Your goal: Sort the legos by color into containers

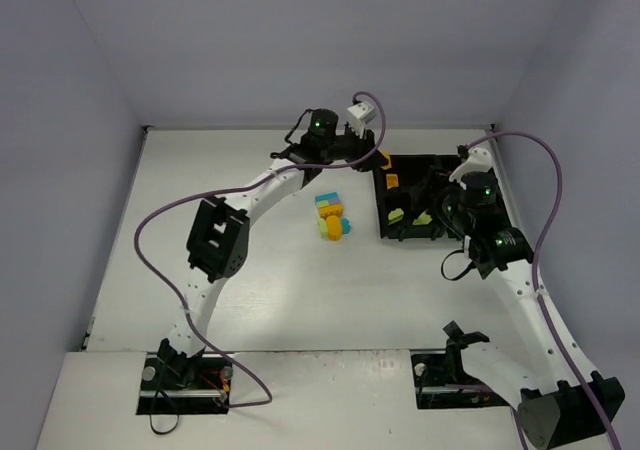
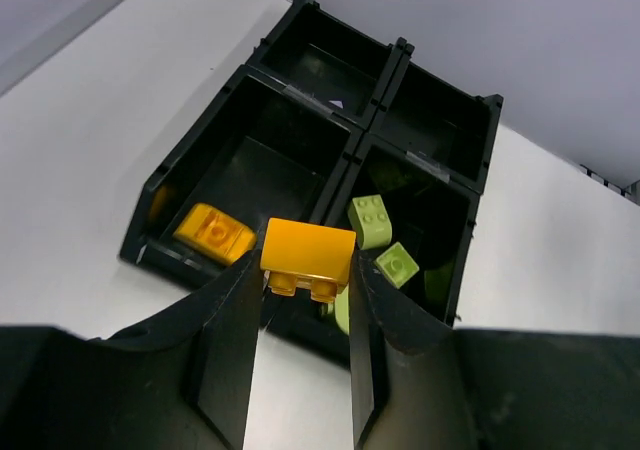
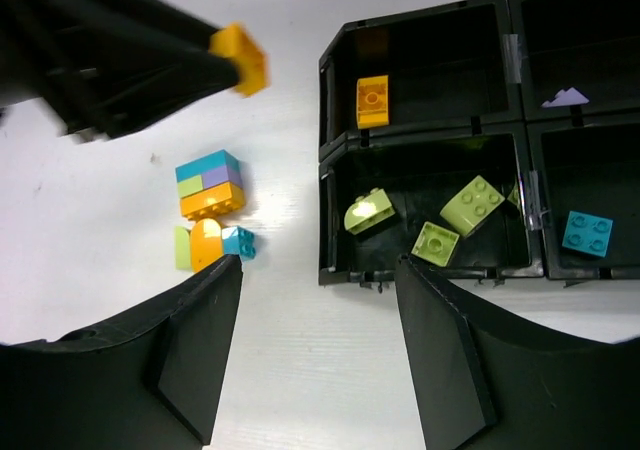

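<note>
My left gripper point(image 1: 380, 158) is shut on an orange brick point(image 2: 308, 250) and holds it above the far-left edge of the black four-compartment tray point(image 2: 199, 143). The held brick also shows in the right wrist view point(image 3: 240, 57). One compartment holds an orange brick point(image 3: 372, 100), another three yellow-green bricks point(image 3: 437, 243), a third a cyan brick point(image 3: 587, 233), and the fourth a small purple piece point(image 3: 567, 97). My right gripper point(image 3: 320, 290) is open and empty, above the tray. Loose bricks point(image 1: 332, 215) lie left of the tray point(image 1: 383, 210).
The loose group is a stacked block of cyan, green, purple and orange point(image 3: 210, 183) and, beside it, an orange rounded brick point(image 3: 205, 243) with a green and a cyan one point(image 3: 239, 241). Walls enclose the table on three sides.
</note>
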Robot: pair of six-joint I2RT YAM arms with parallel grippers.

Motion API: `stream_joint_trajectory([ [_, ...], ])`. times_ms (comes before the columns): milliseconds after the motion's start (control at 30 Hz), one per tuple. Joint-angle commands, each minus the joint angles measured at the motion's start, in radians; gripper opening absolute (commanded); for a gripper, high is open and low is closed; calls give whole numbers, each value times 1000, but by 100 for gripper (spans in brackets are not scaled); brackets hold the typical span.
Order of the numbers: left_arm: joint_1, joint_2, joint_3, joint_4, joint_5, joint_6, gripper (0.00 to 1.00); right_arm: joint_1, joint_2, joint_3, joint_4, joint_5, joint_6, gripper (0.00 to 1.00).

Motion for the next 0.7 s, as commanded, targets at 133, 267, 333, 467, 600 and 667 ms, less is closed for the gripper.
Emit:
stream_joint_trajectory([
  [133,-61,190,253,210,-141,-136,13,-9,-97,-54,8,-72,38,61],
  [267,-85,300,383,172,-270,-145,22,-9,-107,-74,4,-119,46,62],
  [333,-92,346,448,145,-312,-157,32,-11,-112,-78,4,-138,38,62],
  [467,-92,360,453,142,-424,-169,56,-9,-114,-80,-4,-155,7,63],
  [600,-90,328,444,124,-464,-168,65,-9,-97,-83,-9,-158,-16,65],
  [667,-89,285,381,101,-474,-179,65,-9,-83,-80,-9,-167,-29,65],
])
